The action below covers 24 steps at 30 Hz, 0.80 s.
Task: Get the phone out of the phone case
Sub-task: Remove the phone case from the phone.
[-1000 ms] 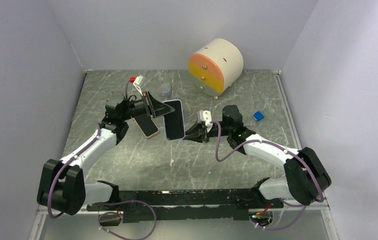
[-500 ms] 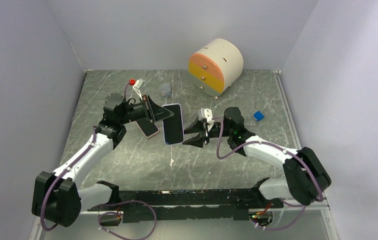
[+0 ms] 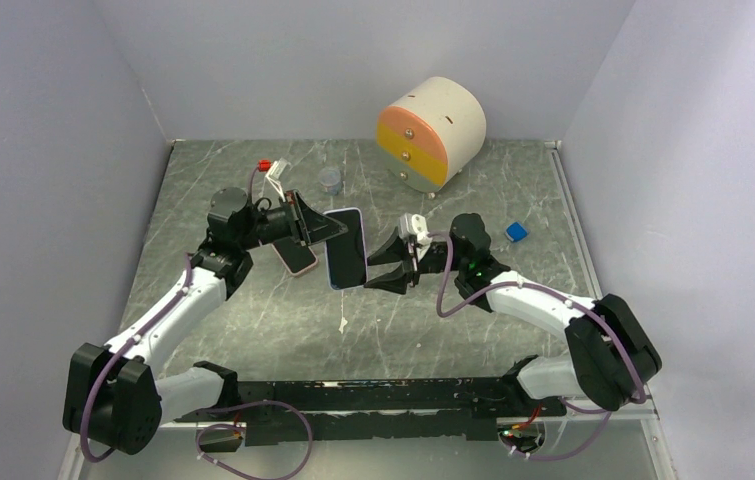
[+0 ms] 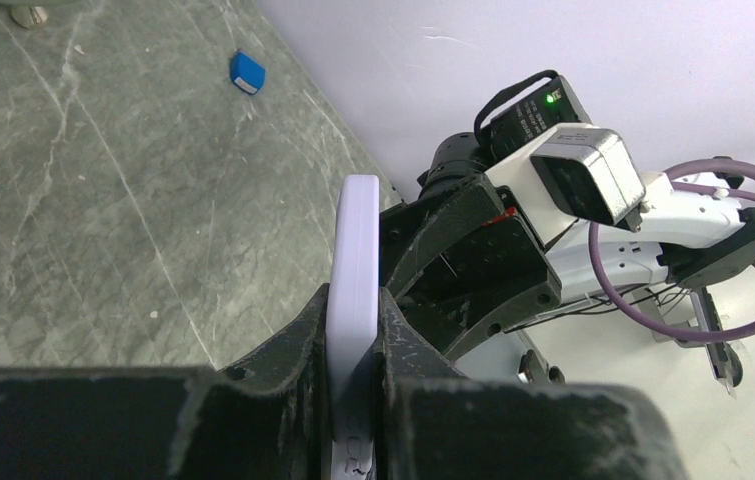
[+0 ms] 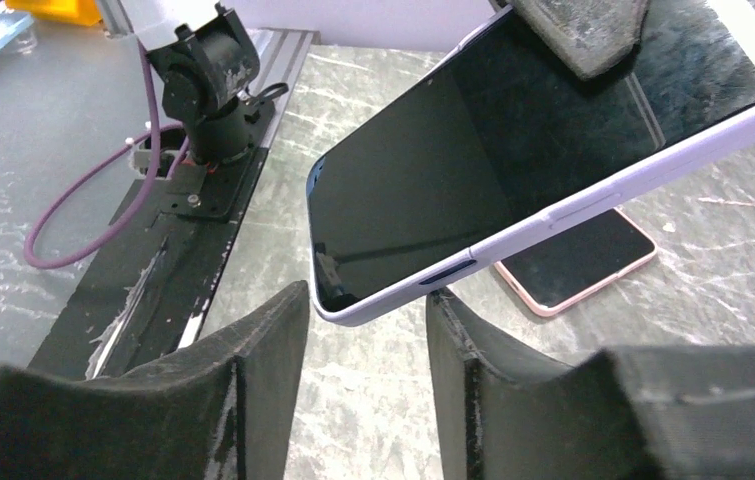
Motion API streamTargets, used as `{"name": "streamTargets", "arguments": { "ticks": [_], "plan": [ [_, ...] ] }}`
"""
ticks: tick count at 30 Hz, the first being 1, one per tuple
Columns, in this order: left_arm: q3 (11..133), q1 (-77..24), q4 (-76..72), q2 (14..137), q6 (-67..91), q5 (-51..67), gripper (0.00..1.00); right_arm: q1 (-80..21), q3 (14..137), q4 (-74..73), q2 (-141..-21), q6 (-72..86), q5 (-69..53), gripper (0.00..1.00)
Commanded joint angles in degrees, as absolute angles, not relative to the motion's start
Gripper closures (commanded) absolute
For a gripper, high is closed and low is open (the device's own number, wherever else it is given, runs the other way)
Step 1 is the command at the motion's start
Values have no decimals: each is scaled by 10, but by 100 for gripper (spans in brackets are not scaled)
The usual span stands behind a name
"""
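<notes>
Phone [image 3: 346, 248], fitted in a pale lilac phone case [image 5: 593, 200], is held above the table [image 3: 253, 330]. It is clamped at its upper left edge by the left gripper [image 3: 308, 222] and extends from it toward 4 o'clock. Right gripper [image 3: 390, 265] is spread at 3 o'clock of the phone, just beside its lower corner; contact cannot be told. Pink-rimmed handset [image 3: 298, 257] is laid flat at 8 o'clock.

My grey marbled table [image 3: 253, 320] carries a pink-rimmed flat phone [image 3: 298, 257] just under the jaws of my left gripper [image 3: 328, 228]. A clear little cup [image 3: 330, 180] sits behind them. A small blue block [image 3: 516, 232] lies beyond my right gripper [image 3: 381, 266], and a cream round drawer box [image 3: 431, 132] stands farther back.
</notes>
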<state>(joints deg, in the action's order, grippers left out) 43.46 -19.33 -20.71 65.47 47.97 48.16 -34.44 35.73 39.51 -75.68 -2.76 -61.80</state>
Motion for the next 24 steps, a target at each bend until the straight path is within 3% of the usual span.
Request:
{"name": "streamTargets", "arguments": {
  "ticks": [1,11,24],
  "plan": [
    [436,-196,-268,645,500,491,97,-347,375,475,-763,-1,-627,54],
    [431,-195,-292,663,550,488,98,-348,372,431,-767,-61,-634,71],
    [413,-195,-359,669,583,468,97,-348,379,408,-779,-68,-616,59]
  ]
}}
